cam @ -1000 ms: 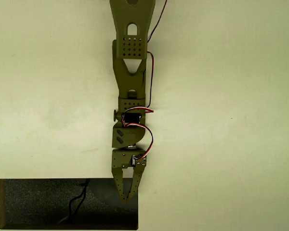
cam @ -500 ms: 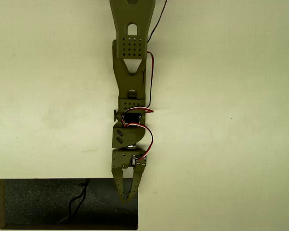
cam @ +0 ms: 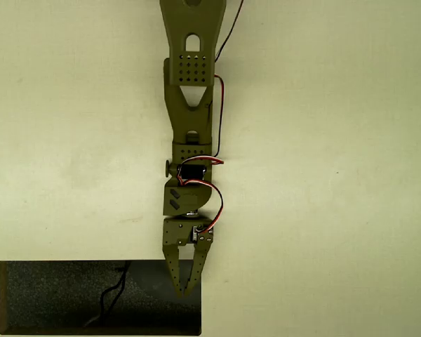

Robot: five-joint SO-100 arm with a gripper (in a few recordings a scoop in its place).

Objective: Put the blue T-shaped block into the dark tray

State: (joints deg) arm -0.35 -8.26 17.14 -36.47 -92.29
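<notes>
In the overhead view, the dark tray (cam: pixel 49 298) is seen at the bottom left of the pale table (cam: pixel 337 175), its long side running along the lower edge of the picture. A speckled matte floor is framed by a bevelled rim, and a thin dark wire-like mark (cam: pixel 111 295) is traced across the floor from the upper rim down toward the lower rim, left of the tray's right end.

Further right, the olive-green arm (cam: pixel 189 105) is stretched straight down from the top edge of the picture, with red and black cables (cam: pixel 218 91) looped along its right side. The gripper (cam: pixel 186 289) is pointed downward and is placed over the tray's right end, near its upper right corner. The 2 fingers are drawn together to a narrow point, with no gap visible between the tips and nothing seen held between them.

The blue T-shaped block cannot be made out anywhere on the table or in the tray; its place cannot be told. To the right of the arm, bare pale table surface is seen up to the right edge.
</notes>
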